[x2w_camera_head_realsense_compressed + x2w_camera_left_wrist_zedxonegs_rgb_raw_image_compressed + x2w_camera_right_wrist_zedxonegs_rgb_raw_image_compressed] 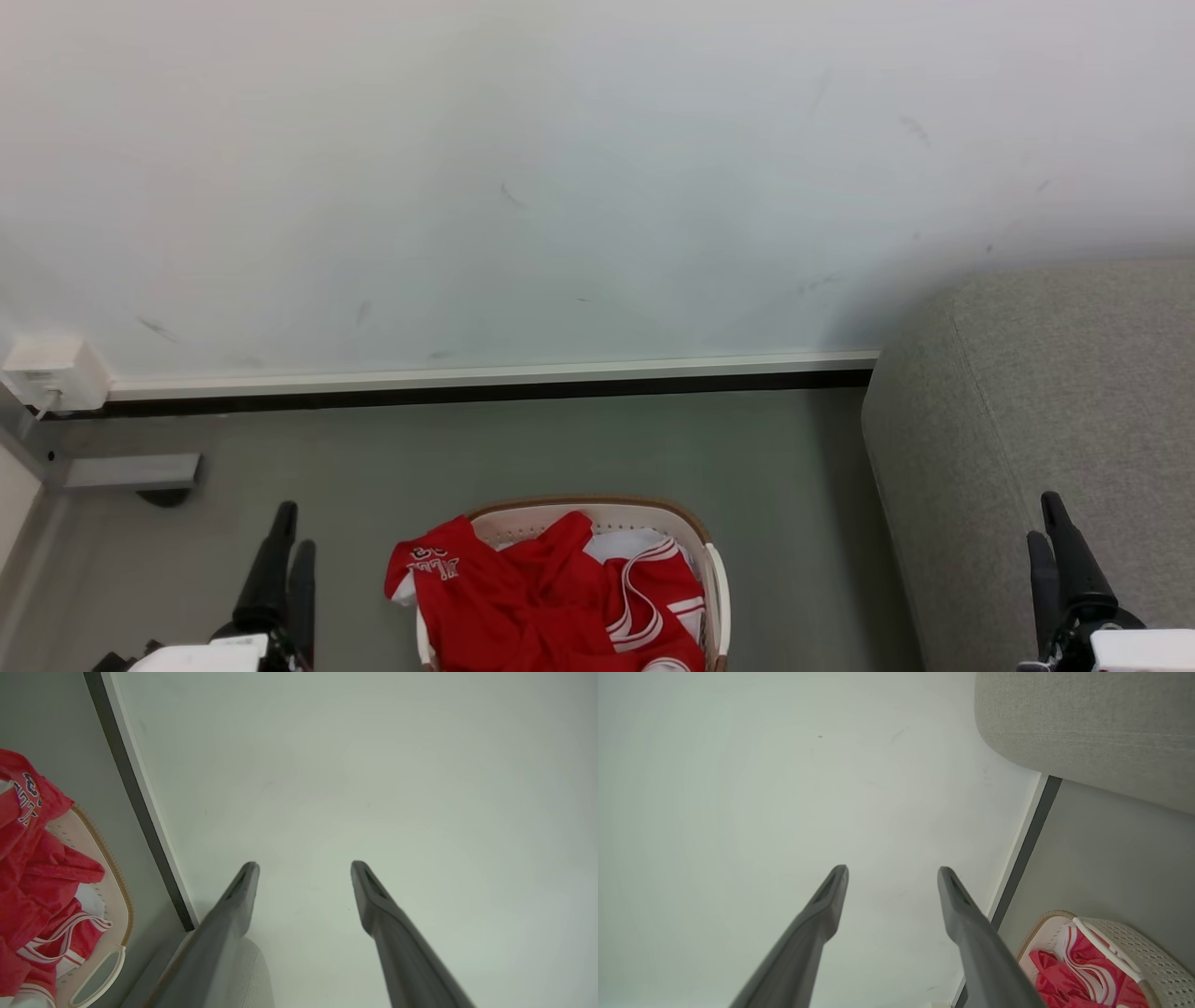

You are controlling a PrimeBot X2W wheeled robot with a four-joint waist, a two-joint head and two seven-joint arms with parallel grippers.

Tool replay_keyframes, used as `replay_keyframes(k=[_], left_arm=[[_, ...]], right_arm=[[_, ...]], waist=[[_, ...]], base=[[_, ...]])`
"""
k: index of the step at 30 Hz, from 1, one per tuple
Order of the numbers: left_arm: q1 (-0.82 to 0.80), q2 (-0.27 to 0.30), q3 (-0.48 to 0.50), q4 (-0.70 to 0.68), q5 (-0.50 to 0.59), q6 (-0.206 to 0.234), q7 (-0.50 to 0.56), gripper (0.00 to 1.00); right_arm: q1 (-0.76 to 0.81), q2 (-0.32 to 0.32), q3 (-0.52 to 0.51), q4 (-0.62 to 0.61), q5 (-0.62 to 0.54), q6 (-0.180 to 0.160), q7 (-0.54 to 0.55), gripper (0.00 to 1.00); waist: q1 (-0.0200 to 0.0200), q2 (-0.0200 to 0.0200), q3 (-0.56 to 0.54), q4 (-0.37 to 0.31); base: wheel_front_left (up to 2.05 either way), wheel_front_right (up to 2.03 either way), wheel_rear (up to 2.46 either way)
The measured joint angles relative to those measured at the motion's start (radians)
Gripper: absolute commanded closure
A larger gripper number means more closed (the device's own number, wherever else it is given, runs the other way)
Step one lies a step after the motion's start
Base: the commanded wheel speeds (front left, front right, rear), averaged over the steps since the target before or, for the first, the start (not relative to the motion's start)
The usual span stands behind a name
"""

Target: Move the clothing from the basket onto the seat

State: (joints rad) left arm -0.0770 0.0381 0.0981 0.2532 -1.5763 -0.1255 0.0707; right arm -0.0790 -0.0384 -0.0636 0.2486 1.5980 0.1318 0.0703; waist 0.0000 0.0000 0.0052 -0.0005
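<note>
We see the clothing (551, 597), red w/ white stripe trim, heaped in the basket (717, 579) at bottom centre of the head view. One part w/ white lettering hangs over the basket's left rim. The basket sits on the grey floor (467, 448), well apart from the wall (560, 187) & its baseboard (485, 378). The seat (1046, 420), grey fabric, is on the right, near the basket but not touching, w/ a strip of floor between.

Our left gripper (294, 527) is at lower left and our right gripper (1043, 518) at lower right, in front of the seat's side. Both point up-view and are apart from the basket. In the wrist views each gripper's fingers (233, 914) are spread wide, w/ pale wall behind the gap.

In the left wrist view, clothing & basket are at the left edge. In the right wrist view, the basket is in the lower right corner and the seat at upper right. A white box (51, 373) w/ a cable sits on the wall at far left.
</note>
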Motion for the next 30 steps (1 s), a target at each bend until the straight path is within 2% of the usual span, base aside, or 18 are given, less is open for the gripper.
replay_keyframes(k=[3, 14, 30], left_arm=[[0.000, 0.000, 0.000, -0.013, 0.035, 0.000, -0.017, 0.00], [0.000, 0.001, -0.003, -0.050, 0.270, 0.003, -0.060, 0.00], [0.007, 0.001, -0.036, -0.083, 0.621, 0.039, -0.121, 0.00]], right_arm=[[-0.001, -0.001, 0.014, -0.015, -0.034, 0.000, -0.012, 0.00], [-0.003, -0.004, 0.054, -0.055, -0.201, 0.000, -0.063, 0.00], [-0.015, -0.036, 0.125, -0.079, -0.567, 0.000, -0.121, 0.00]], waist=[[0.0000, 0.0000, 0.001, -0.001], [0.0000, 0.0000, -0.002, -0.005], [0.0000, 0.0000, -0.011, -0.006]], base=[[0.00, 0.00, 0.00], [0.00, 0.00, 0.00], [0.00, 0.00, 0.00]])
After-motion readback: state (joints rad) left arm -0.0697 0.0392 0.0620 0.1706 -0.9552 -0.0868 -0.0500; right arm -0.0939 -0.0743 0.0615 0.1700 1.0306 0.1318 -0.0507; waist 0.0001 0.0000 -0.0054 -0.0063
